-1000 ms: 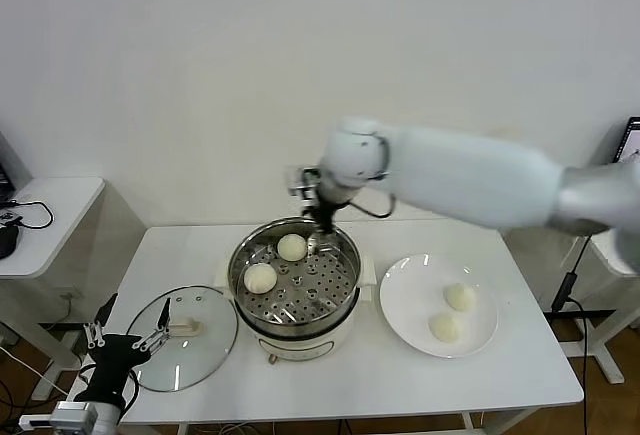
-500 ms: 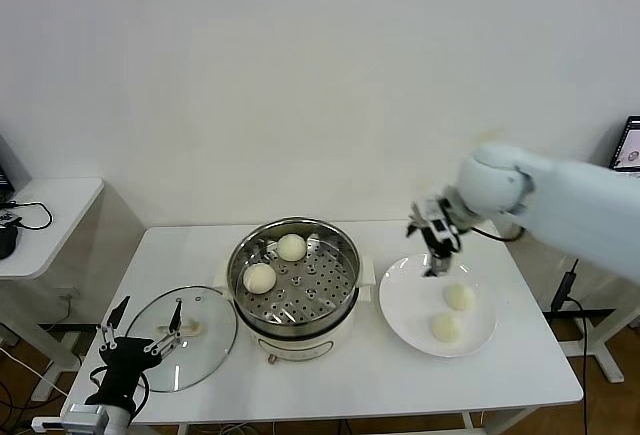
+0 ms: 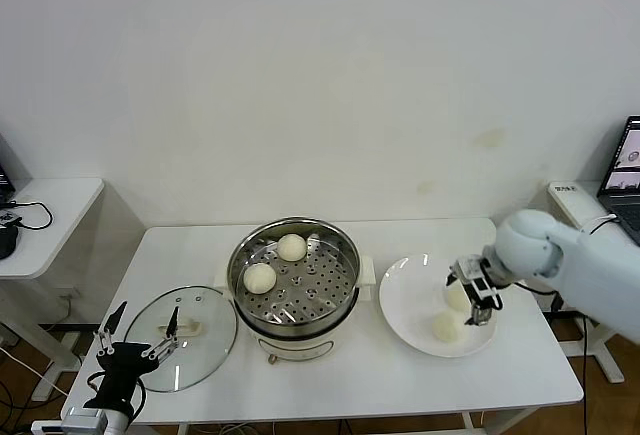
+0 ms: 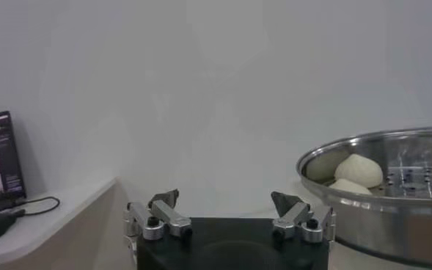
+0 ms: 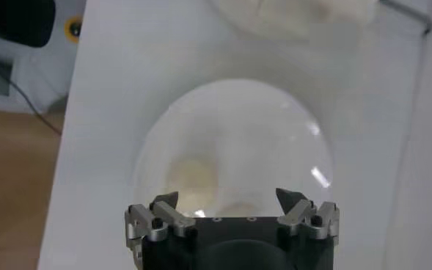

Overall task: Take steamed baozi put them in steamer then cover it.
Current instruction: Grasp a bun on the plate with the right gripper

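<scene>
The steamer (image 3: 342,307) stands mid-table with two steamed baozi (image 3: 291,247) (image 3: 260,277) on its perforated tray. Two more baozi lie on the white plate (image 3: 410,300), one at the front (image 3: 444,327) and one behind it (image 3: 456,297). My right gripper (image 3: 473,296) is open, well above the plate and its baozi. In the right wrist view my gripper (image 5: 227,199) hovers above a pale baozi, with the other baozi (image 5: 190,180) off to one side. My left gripper (image 3: 135,348) is open and empty by the glass lid (image 3: 200,350).
The glass lid with a white handle lies flat on the table left of the steamer. The left wrist view shows the steamer rim (image 4: 377,192) with baozi inside. A side table with cables (image 3: 30,210) stands at the far left.
My right gripper has swung from over the steamer rightwards and come down partway, still well above the plate. My left gripper has shifted slightly near the lid.
</scene>
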